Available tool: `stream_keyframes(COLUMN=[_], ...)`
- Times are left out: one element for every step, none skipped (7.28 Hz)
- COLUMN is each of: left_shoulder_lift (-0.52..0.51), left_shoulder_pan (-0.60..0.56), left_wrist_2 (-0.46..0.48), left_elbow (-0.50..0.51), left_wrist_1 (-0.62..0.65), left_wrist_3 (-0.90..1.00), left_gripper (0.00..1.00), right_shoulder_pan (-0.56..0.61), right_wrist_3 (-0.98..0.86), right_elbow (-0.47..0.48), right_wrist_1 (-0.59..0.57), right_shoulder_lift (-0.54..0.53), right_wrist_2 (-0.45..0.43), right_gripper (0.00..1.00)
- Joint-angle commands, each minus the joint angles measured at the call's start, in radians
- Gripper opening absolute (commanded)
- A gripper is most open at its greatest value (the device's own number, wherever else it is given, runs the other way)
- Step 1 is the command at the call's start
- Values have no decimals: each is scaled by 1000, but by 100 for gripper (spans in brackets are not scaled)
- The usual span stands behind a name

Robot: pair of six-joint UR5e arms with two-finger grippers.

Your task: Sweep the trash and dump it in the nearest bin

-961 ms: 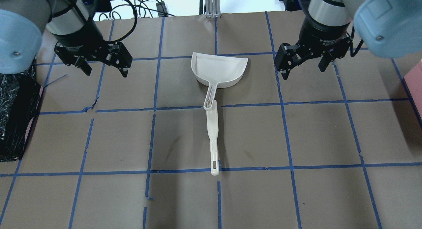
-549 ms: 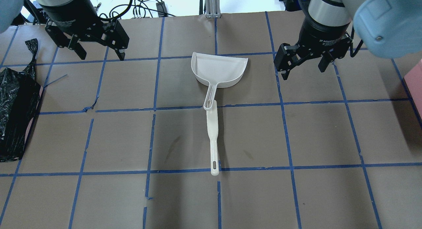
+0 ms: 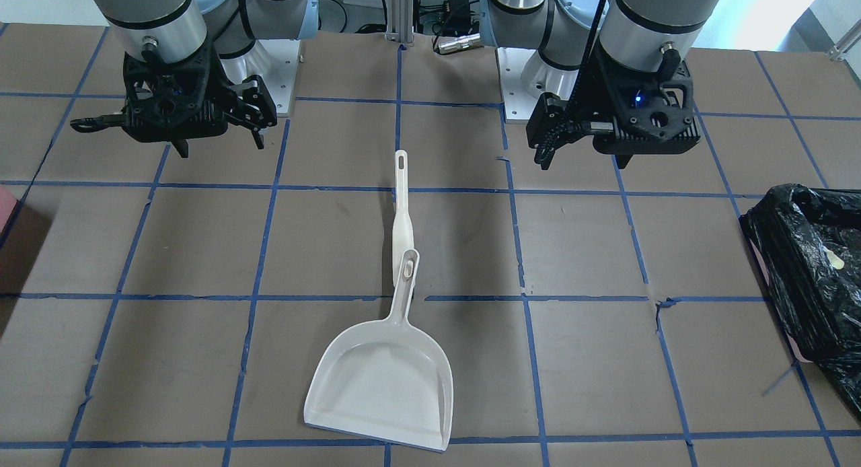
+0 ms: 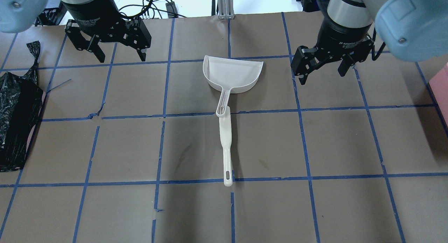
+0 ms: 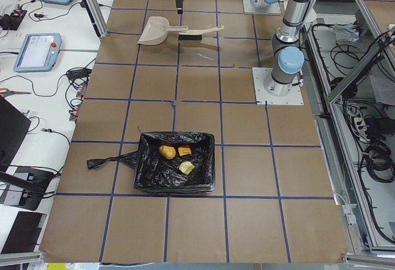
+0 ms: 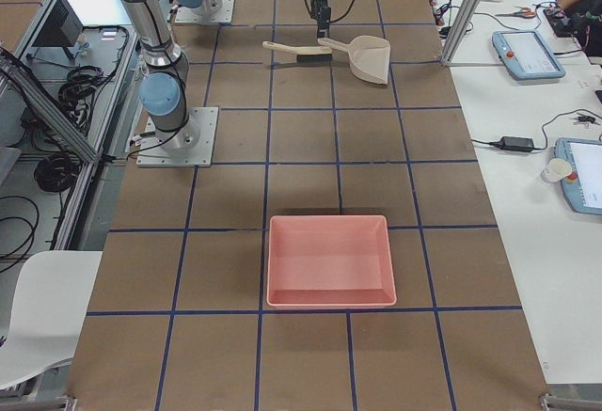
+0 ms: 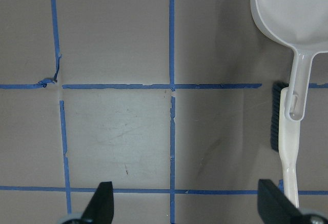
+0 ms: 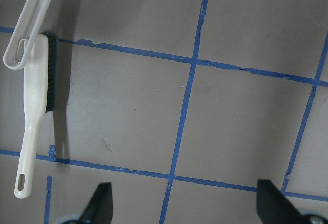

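Note:
The trash, three food pieces (image 5: 166, 151), lies inside the bin (image 5: 176, 171), which is lined with a black bag. The bin stands at the table's left edge (image 4: 17, 120) and shows at the right of the front-facing view (image 3: 807, 265), with one pale piece visible inside. An empty white dustpan (image 4: 232, 73) lies mid-table, its handle resting on a white brush (image 4: 225, 145). My left gripper (image 4: 121, 58) is open and empty, above the table left of the dustpan. My right gripper (image 4: 322, 76) is open and empty, right of the dustpan.
A pinkish-red tray (image 6: 329, 260) with no bag sits at the table's right end, its edge showing in the overhead view (image 4: 441, 85). Brown paper with blue tape lines (image 4: 164, 114) covers the table. Cables (image 4: 154, 6) lie beyond the far edge.
My left arm has risen slightly and shifted a little. Its gripper stays open. The right arm has not moved.

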Motion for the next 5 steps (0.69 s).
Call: stream_keyframes(left_shoulder_lift=[-1, -1, 1, 1, 7], left_shoulder_pan=[5, 11, 13, 14, 13], left_wrist_2=[-5, -37, -38, -38, -38], left_elbow=[4, 5, 7, 2, -4], left_wrist_1=[0, -1, -1, 0, 0], left_wrist_3=[-2, -2, -2, 1, 3], left_gripper=[100, 100, 100, 100, 100], right_shoulder_pan=[0, 0, 0, 0, 2], right_wrist_3=[-1, 1, 1, 1, 1], right_elbow=[1, -1, -1, -2, -2], right_wrist_1=[0, -1, -1, -1, -1], right_shoulder_lift=[-2, 1, 1, 1, 0], right_wrist_2=[0, 2, 3, 5, 6], right_gripper=[100, 100, 100, 100, 100])
